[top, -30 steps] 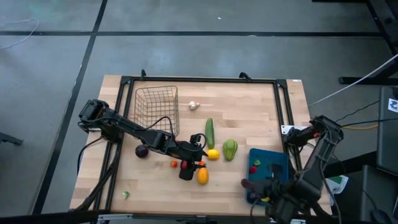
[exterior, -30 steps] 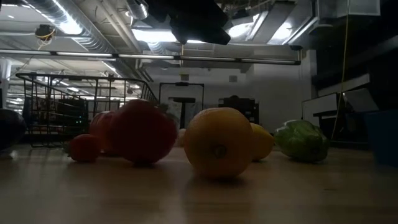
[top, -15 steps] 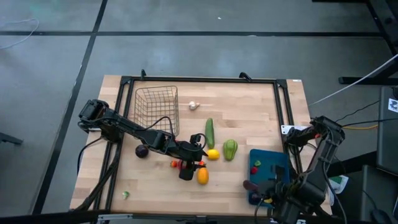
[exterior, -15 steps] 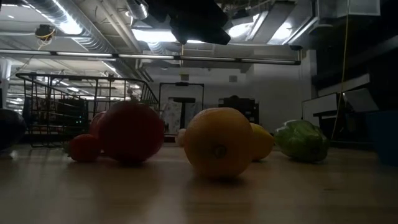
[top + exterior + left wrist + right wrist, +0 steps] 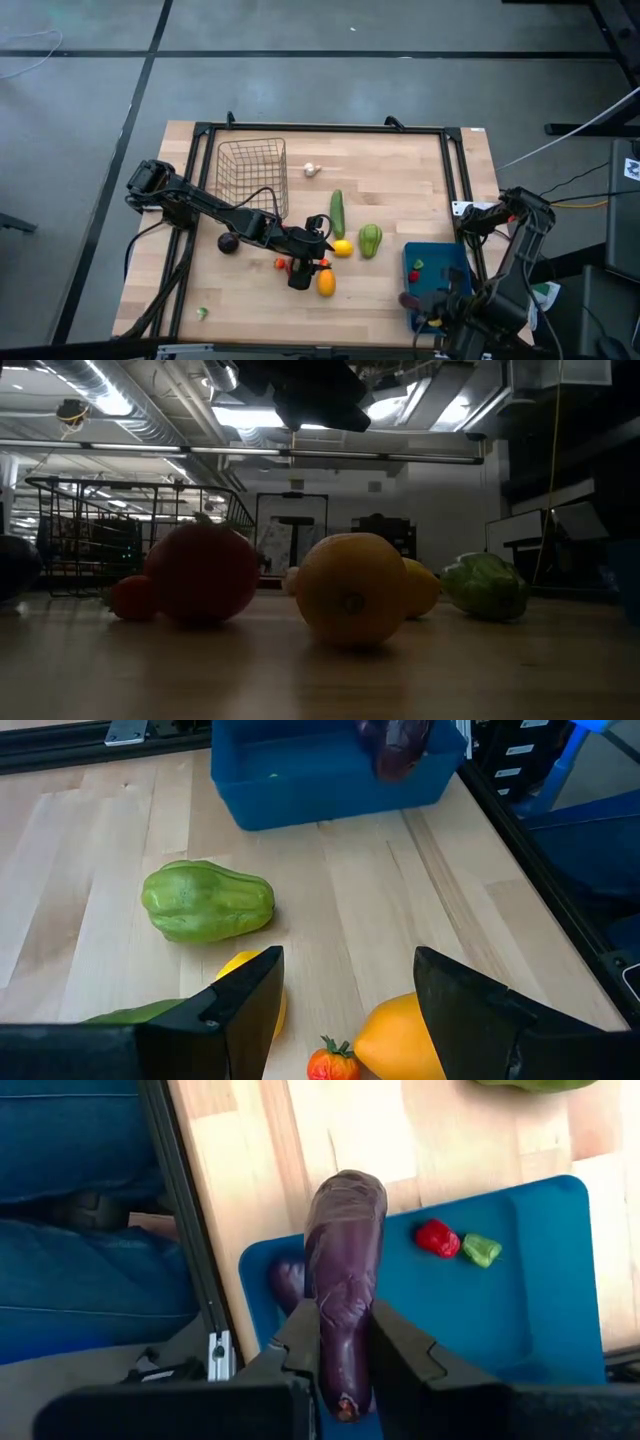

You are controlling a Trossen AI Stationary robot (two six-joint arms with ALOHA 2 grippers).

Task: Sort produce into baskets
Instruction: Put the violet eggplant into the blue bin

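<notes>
An eggplant (image 5: 343, 1270) is clamped between the right gripper's (image 5: 345, 1342) fingers above the blue tray (image 5: 520, 1290) at the surface's right front corner. The left gripper (image 5: 345, 1005), fingers spread, is held over the tomatoes (image 5: 296, 265) mid-surface.

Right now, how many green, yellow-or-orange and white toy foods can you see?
Green: 4 (cucumber, pepper, small bit near the table's front left corner, small piece on the tray)
Yellow or orange: 3 (lemon, orange, small yellow piece on the tray)
White: 1 (garlic)
Total: 8
</notes>
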